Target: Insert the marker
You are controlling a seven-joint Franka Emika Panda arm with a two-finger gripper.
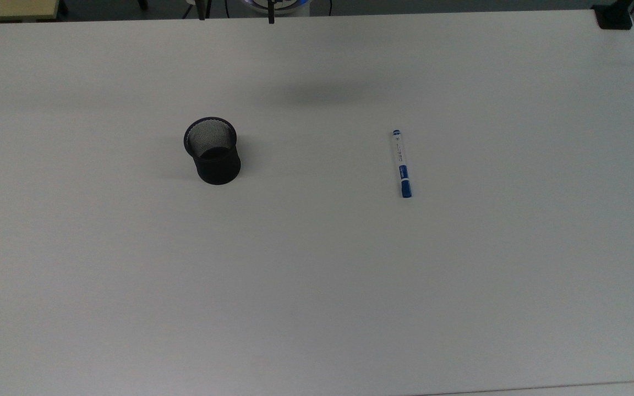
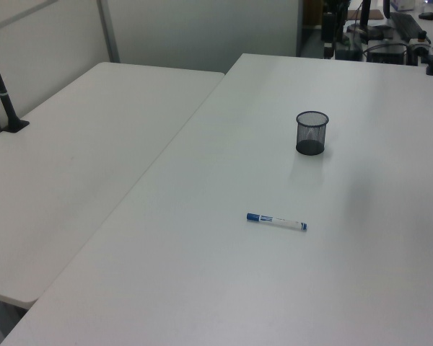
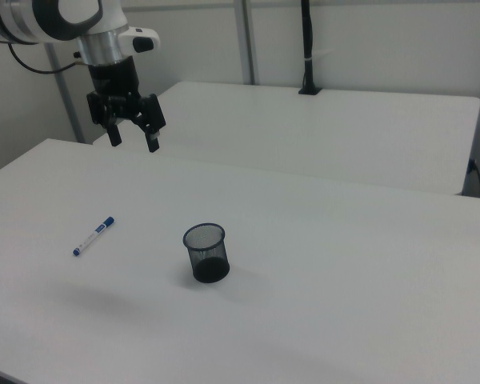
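The marker (image 1: pixel 401 163) lies flat on the white table (image 1: pixel 317 286), white barrel with a long blue cap; it also shows as the marker (image 2: pixel 276 221) and the marker (image 3: pixel 94 235). A black mesh cup (image 1: pixel 213 149) stands upright and empty, well to the top view's left of the marker; it appears too as the cup (image 2: pixel 311 132) and the cup (image 3: pixel 206 252). My gripper (image 3: pixel 134 136) hangs open high above the table in the right view, up and to the right view's right of the marker, holding nothing.
A second white table (image 2: pixel 65 166) adjoins on the left view's left. A black post (image 2: pixel 1 90) is clamped to its edge. A dark clamp (image 1: pixel 614 16) sits at the top view's upper right corner. Equipment (image 2: pixel 375 32) crowds the far end.
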